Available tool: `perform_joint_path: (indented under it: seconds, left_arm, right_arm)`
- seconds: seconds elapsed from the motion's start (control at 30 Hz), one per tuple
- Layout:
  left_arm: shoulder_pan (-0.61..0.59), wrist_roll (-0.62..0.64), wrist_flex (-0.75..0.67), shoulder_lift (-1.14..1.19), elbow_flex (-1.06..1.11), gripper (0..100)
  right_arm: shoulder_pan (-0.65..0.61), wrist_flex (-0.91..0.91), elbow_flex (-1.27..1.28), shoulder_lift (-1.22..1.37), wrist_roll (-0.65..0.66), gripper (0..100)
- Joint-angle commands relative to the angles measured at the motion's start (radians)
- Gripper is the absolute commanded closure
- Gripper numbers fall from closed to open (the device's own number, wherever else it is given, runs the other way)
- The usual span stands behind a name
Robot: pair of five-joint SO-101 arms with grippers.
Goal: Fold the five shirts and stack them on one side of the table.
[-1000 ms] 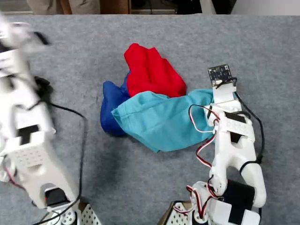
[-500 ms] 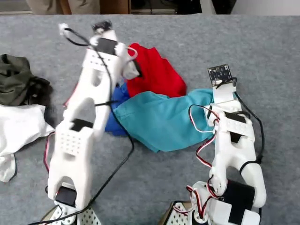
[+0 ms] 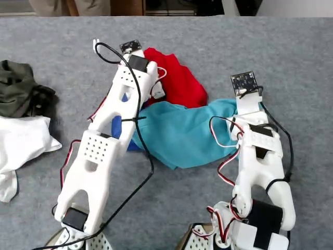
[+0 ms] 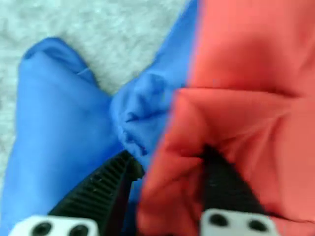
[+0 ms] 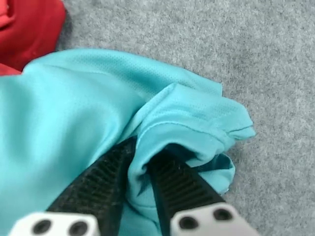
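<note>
Right, high view first: the red shirt (image 3: pixel 179 78), blue shirt (image 3: pixel 117 126) and teal shirt (image 3: pixel 182 133) are heaped in the middle of the table (image 3: pixel 291 52). Red is toward the far edge, teal toward the near edge, and blue pokes out on the heap's left side. The white shirt (image 3: pixel 21 140) and green shirt (image 3: pixel 18 94) sit touching at the left edge, green farther back. My left arm (image 3: pixel 104 151) stretches diagonally across the blue shirt to the red one. My right arm (image 3: pixel 257 151) stands at the teal shirt's right end.

Left wrist view: the left gripper (image 4: pixel 170 157) is spread apart, one finger where blue meets red, the other pressed into red cloth, with a red fold between them.

Right wrist view: the right gripper (image 5: pixel 142 157) is clamped on a bunched teal fold.
</note>
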Motion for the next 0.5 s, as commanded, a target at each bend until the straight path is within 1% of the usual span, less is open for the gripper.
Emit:
perform_joint_path:
  seconds: [0.0,0.03,0.2,0.33,0.47]
  left_arm:
    - [-0.041,0.006,0.005,0.047,-0.075,98]
    - [-0.058,0.006,0.015,0.048,-0.091,97]
    - [-0.18,-0.005,0.143,0.05,-0.238,98]
    - [-0.325,-0.055,0.149,0.036,-0.358,98]
    - [-0.479,-0.072,0.149,-0.062,-0.442,98]
  right_arm:
    - [-0.019,-0.017,0.001,0.002,0.012,99.4]
    - [-0.019,-0.017,0.001,0.002,0.012,99.4]
    - [-0.019,-0.02,0.001,0.002,0.012,99.4]
    - [-0.019,-0.02,0.001,0.002,0.012,99.4]
    - [-0.019,-0.02,0.001,0.002,0.012,99.4]
